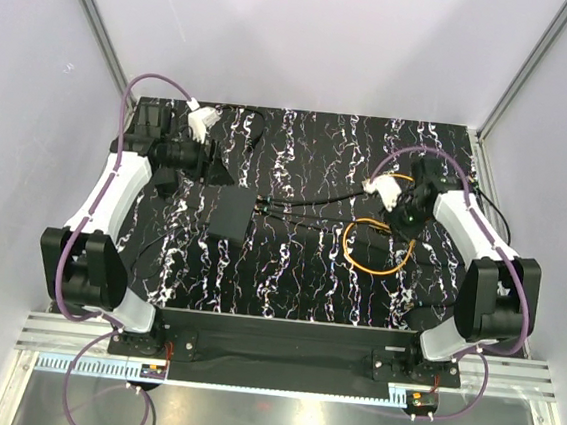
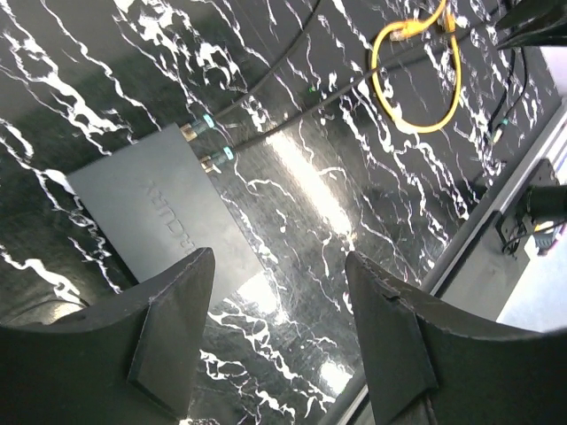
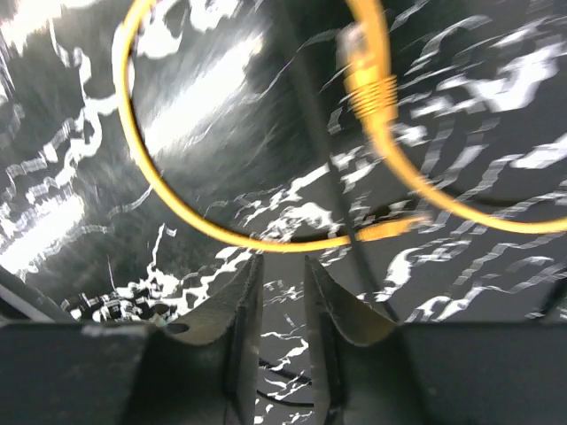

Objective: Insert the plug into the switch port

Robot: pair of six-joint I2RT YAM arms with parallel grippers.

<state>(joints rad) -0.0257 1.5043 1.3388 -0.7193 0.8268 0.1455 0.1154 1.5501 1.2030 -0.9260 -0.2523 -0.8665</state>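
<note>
The plug (image 3: 368, 84) on the orange cable (image 2: 423, 130) lies on the table (image 1: 298, 274) just ahead of the right gripper (image 3: 282, 262), whose fingers stand narrowly parted, grasping nothing. The black switch box (image 1: 231, 214) sits well apart from it, below the left gripper (image 2: 279, 257), which is spread wide and empty

Lab rig: white-walled enclosure (image 1: 300, 43), aluminium frame (image 1: 94, 13).
</note>
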